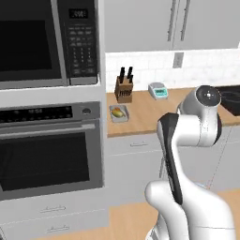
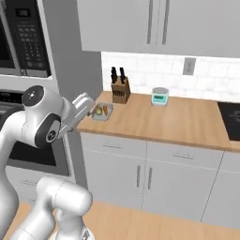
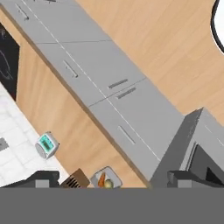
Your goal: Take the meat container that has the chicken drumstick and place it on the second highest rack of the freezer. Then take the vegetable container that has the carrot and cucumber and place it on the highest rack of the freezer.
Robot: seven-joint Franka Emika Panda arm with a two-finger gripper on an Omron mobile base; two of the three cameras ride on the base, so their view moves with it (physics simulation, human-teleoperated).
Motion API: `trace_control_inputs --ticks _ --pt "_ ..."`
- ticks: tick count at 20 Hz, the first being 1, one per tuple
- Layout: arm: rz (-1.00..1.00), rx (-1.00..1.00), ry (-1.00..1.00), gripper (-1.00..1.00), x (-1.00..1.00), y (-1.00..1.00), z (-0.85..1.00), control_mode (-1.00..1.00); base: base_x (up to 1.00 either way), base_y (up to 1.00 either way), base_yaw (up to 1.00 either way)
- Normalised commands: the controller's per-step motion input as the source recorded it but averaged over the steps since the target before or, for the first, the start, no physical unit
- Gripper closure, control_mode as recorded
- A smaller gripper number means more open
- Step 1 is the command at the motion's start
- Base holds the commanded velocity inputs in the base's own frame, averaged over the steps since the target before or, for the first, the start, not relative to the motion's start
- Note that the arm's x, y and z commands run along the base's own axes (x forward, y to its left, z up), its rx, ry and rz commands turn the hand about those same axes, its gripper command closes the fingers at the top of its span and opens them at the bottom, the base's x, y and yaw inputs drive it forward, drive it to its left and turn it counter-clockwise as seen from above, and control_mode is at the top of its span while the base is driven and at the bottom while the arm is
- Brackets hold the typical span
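The end effector is seen in the right base view, held out in front of the bench and well away from the vegetable container. Nothing is seen between its fingers, and they are spread wide apart. In the hand view only the two dark fingertips are caught at the bottom, looking down along the bench.

The vegetable container is a small, shallow, pale grey rectangular dish, set near the left end of the bench, close to the tall oven column. In it lie the slim orange carrot and the stubby yellowish-green cucumber, side by side. Being near the front edge, it is judged easy to reach from above.

Behind it stands a wooden knife block with dark handles, and further along a small round scale with a teal face. The bench is of warm, smooth wood over flat grey cabinet fronts with slim bar handles. A dark cooktop is set in at the far right.

The freezer and the meat container with the chicken drumstick cannot be located here.
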Motion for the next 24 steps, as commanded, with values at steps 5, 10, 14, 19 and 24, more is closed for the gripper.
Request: trace_control_inputs --ticks 5,10,14,19,24 --pt "0.00 0.00 0.00 -1.00 0.00 0.00 0.00 1.00 0.81 -0.53 0.57" --pt "0.00 0.00 0.00 -1.00 0.00 0.00 0.00 1.00 0.71 -0.57 0.25" --pt "0.00 0.00 0.00 -1.00 0.00 0.00 0.00 1.00 0.71 -0.24 0.00" --pt "0.04 0.04 0.00 -1.00 0.21 -0.15 0.03 -1.00 0.33 -0.03 0.01" --pt "0.34 0.10 0.23 -1.00 0.34 -0.20 -0.39 -1.00 0.00 0.00 0.00"
